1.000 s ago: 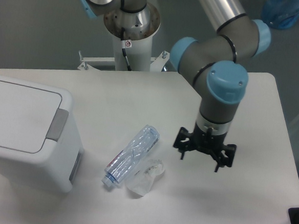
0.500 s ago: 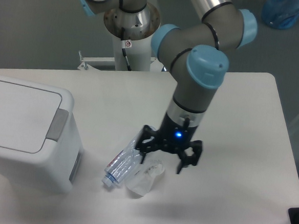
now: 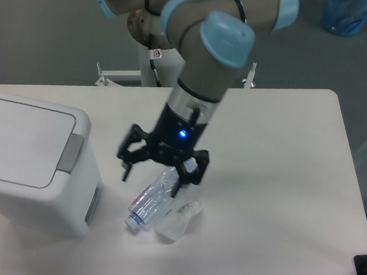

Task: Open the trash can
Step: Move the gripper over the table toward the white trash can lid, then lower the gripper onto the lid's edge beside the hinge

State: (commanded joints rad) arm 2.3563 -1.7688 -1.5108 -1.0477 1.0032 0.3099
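The trash can (image 3: 30, 164) is a large boxy white bin at the table's left edge. Its flat white lid (image 3: 19, 138) lies shut. A grey push tab (image 3: 71, 153) sits on the rim facing right. My gripper (image 3: 152, 176) hangs above the table, open and empty, with black fingers spread. It is to the right of the tab, about a hand's width away, and partly over the clear bottle.
A crushed clear plastic bottle (image 3: 151, 199) lies on the table just below the gripper. A crumpled clear plastic cup (image 3: 179, 218) lies next to it. The arm's white base post (image 3: 159, 54) stands behind the table's far edge.
The arm has swung left across the table, from the right side to above the bottle, toward the trash can. The gripper stayed open. The lid has not moved.
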